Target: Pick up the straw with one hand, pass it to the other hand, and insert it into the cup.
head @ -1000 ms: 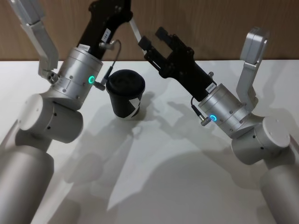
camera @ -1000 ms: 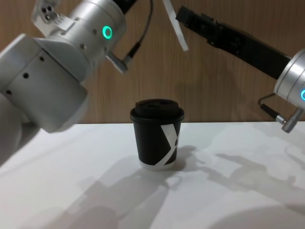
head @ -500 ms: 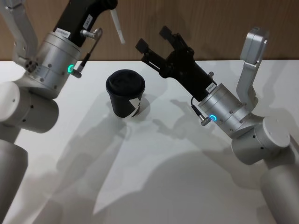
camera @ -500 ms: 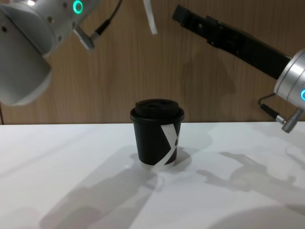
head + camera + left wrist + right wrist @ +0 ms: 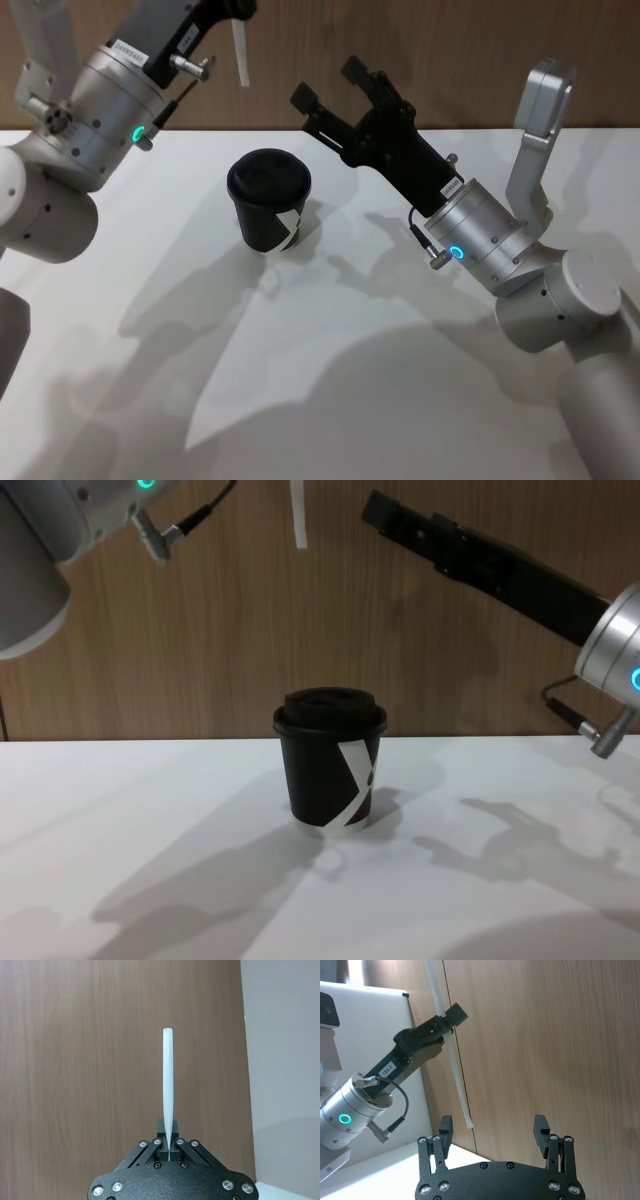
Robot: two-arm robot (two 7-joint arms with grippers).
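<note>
Found straw (image 5: 239, 52) pinched in left fingers (image 5: 454, 1013), axis near vertical, at 9 o'clock from wide-spread right fingers (image 5: 352, 70); cup (image 5: 268, 190) at straw's 6 o'clock.

White table (image 5: 350, 380); upright, likely paper cup (image 5: 270, 215)

The black cup (image 5: 330, 770) stands upright on the white table (image 5: 140, 820). High above it the white straw (image 5: 298, 515) hangs straight down, the right gripper (image 5: 376, 507) near it.
</note>
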